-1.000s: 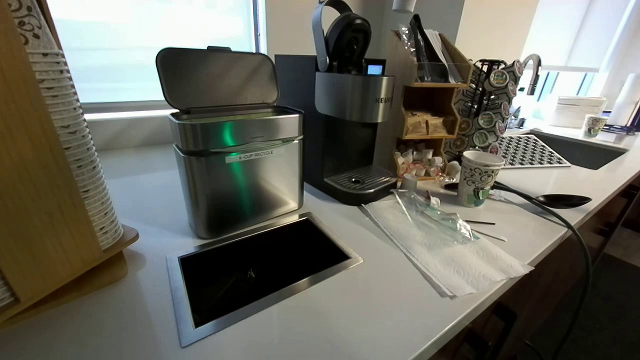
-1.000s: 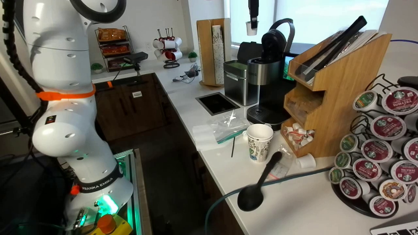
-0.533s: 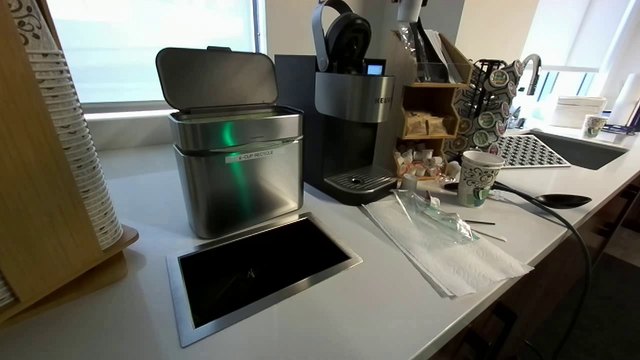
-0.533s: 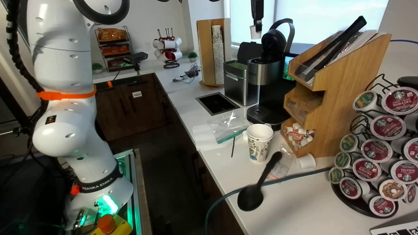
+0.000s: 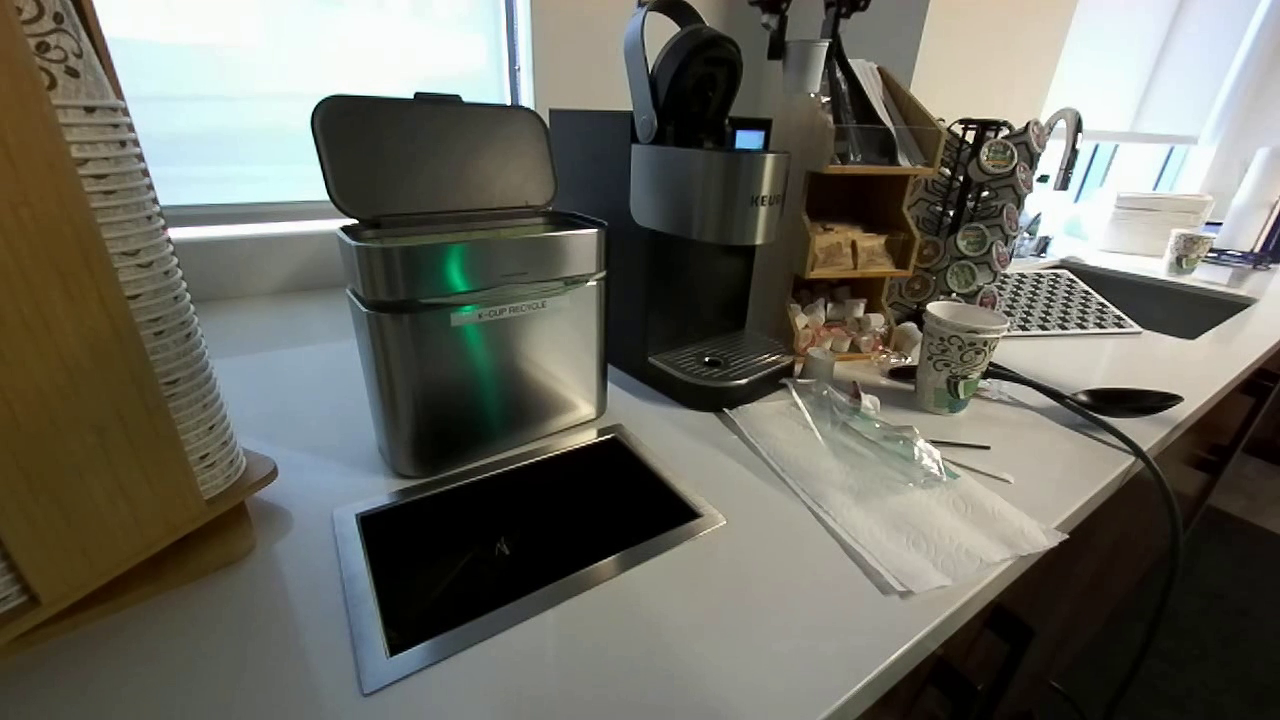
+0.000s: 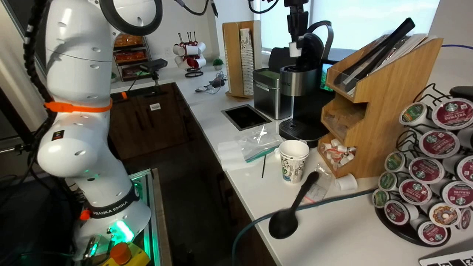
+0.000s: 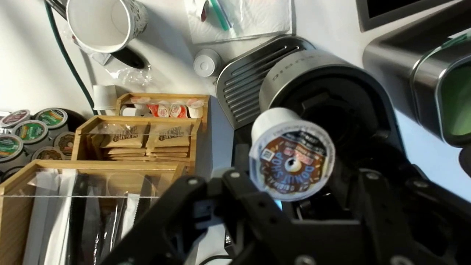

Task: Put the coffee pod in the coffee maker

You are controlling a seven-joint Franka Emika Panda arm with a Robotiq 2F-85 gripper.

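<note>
The black, jointed claw hangs in the air with its fingers clamped on the coffee pod, one to each side. The pod is a smooth white tapered cup; its flat, rimmed lid, printed brown with "Donut Shop" lettering, faces the camera in the wrist view. It is held near the open head of the coffee maker, higher than the machine's curved silver band; whether it is squarely over the dark cavity, I cannot tell. The machine's black top is tipped up, and its rounded black base carries a slotted drip tray. Just beside the tray stands a small pale cup with a ring on its upper face.

On one side of the machine is a brushed-steel bin, round-cornered, its lid raised. In front of the bin, a flat metal frame rims a rectangular opening in the smooth white surface. On the machine's other side is a stepped organizer of pale grained wood, holding brown packets and little lidded tubs. Near it, a scroll-patterned paper cup stands upright, a black spoon lies close by, and a crinkled clear bag rests on a quilted paper towel. Farther out, a wire rack holds round-lidded capsules, and stacked cups fill a wooden dispenser.
</note>
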